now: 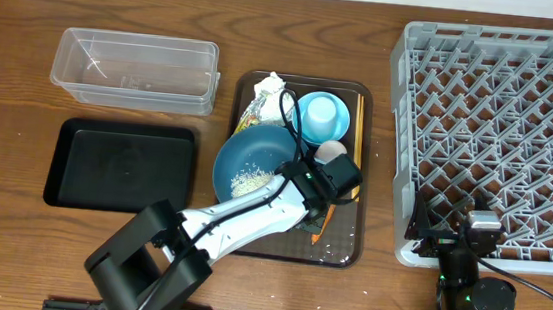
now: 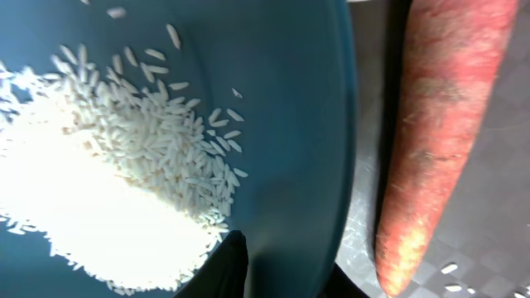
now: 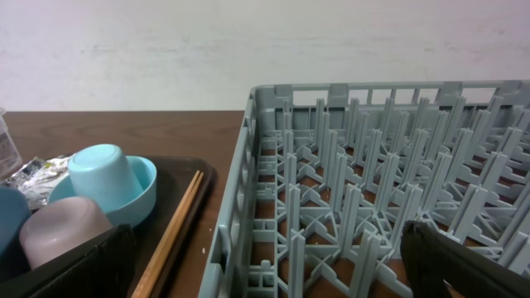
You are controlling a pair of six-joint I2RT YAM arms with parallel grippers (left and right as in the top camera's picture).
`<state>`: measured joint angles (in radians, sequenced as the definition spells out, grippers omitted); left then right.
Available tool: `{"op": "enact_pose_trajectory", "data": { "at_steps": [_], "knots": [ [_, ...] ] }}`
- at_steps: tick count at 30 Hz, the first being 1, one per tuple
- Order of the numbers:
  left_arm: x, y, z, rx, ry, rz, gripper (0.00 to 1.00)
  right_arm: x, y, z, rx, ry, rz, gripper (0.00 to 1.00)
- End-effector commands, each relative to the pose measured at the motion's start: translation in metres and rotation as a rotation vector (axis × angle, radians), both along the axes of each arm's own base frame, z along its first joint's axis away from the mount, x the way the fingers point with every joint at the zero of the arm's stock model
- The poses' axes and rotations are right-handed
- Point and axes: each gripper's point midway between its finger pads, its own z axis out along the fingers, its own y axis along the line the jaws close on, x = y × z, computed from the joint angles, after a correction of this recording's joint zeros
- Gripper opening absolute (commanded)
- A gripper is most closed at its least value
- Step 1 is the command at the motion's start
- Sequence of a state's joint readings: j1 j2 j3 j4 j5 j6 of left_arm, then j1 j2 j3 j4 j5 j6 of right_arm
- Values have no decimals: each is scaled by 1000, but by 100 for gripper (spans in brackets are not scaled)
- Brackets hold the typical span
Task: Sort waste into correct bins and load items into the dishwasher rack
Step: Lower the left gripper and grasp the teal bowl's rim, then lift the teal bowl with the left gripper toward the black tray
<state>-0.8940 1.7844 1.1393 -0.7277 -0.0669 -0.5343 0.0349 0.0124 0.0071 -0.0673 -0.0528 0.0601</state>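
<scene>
Straddles rim of large dark-blue bowl (image 1: 247, 152) of white rice grains (image 2: 108, 182) on brown tray (image 1: 339, 243) with left gripper (image 2: 286, 280), narrow, cannot tell whether clamped; holds right gripper (image 3: 265, 277) wide beside square grey plastic rack (image 1: 501, 114).

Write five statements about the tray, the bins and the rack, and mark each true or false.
1. The rack holds nothing. True.
2. The rice is in the black tray. False: the rice lies in the big bowl, and the black tray is bare.
3. The carrot lies beside the big bowl on the brown tray. True.
4. The chopsticks are in the rack. False: the chopsticks lie along the brown tray's right side.
5. The wrapper is in the clear tub. False: the wrapper sits on the brown tray, and the clear tub has none.
</scene>
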Motion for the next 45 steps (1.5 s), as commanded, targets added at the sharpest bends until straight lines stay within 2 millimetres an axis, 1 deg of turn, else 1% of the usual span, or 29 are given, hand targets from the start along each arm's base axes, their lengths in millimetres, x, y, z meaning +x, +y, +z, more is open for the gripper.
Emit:
{"op": "enact_pose_trajectory", "data": {
  "at_steps": [1, 4, 5, 6, 18, 20, 28, 37, 45],
  "knots": [
    [4, 2, 13, -9, -37, 5, 21, 0, 1, -1, 10, 4, 2, 99],
    [3, 3, 14, -8, -36, 5, 18, 0, 1, -1, 10, 4, 2, 99],
    [3, 3, 14, -7, -35, 5, 14, 0, 1, -1, 10, 4, 2, 99],
    [2, 4, 14, -5, -34, 5, 13, 0, 1, -1, 10, 4, 2, 99],
    [3, 3, 16, -9, -39, 0, 9, 0, 1, -1, 10, 4, 2, 99],
    [4, 2, 17, -8, -40, -14, 7, 0, 1, -1, 10, 4, 2, 99],
    [9, -4, 35, -11, -51, -31, 6, 0, 1, -1, 10, 4, 2, 99],
    [11, -5, 42, -6, -54, -47, 6, 0, 1, -1, 10, 4, 2, 99],
    [13, -2, 66, 32, -50, -81, 6, 0, 1, -1, 10, 4, 2, 99]
  ]
}}
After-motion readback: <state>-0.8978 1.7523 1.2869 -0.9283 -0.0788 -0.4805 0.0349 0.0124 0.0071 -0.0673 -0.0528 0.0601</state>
